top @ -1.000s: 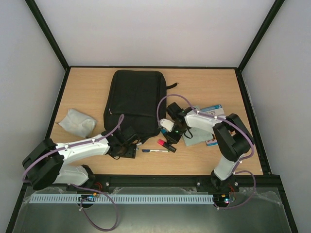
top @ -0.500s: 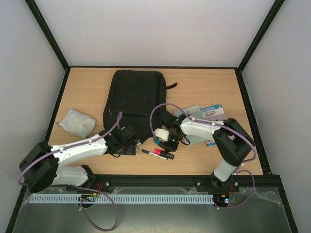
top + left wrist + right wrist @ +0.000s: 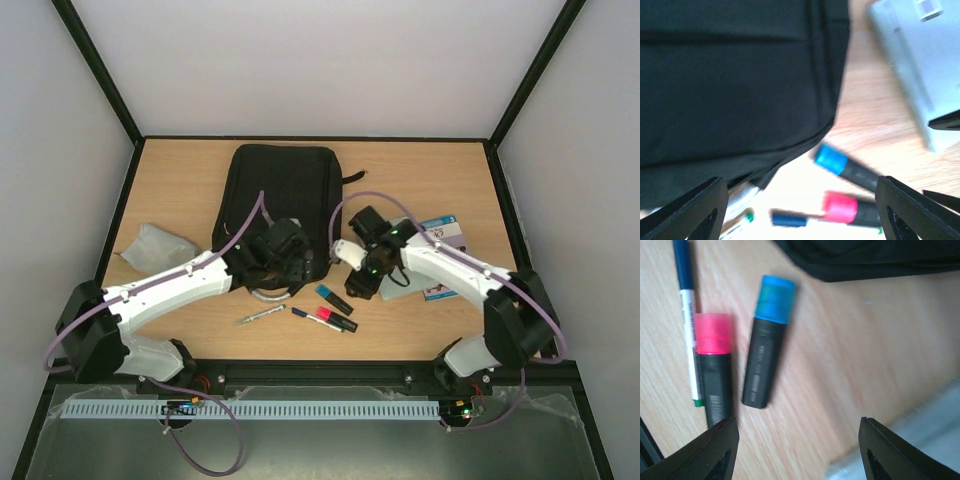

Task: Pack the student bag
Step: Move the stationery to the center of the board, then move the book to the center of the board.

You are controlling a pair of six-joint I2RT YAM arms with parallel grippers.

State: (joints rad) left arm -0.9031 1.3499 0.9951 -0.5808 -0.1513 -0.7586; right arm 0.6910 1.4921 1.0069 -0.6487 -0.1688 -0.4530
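Note:
The black student bag (image 3: 280,195) lies flat at the table's back middle, its grey handle loop (image 3: 268,293) at the near edge. My left gripper (image 3: 292,266) hovers open and empty over the bag's near right corner; the left wrist view shows the bag (image 3: 730,75) between wide-apart fingers (image 3: 695,210). My right gripper (image 3: 360,284) is open and empty just right of a blue-capped marker (image 3: 333,298) and a pink-capped marker (image 3: 336,320). Both markers show in the right wrist view, blue (image 3: 767,342) and pink (image 3: 714,365), beside a blue pen (image 3: 687,315).
A second pen (image 3: 262,314) lies near the front, left of the blue pen (image 3: 305,313). A light-grey pouch (image 3: 150,248) sits at the left. A grey notebook (image 3: 396,282) and books (image 3: 438,235) lie under and beside the right arm.
My left gripper moved up and right from the table onto the bag's near edge, uncovering a pen. My right gripper drew back right off the markers; the blue-capped marker now lies in view.

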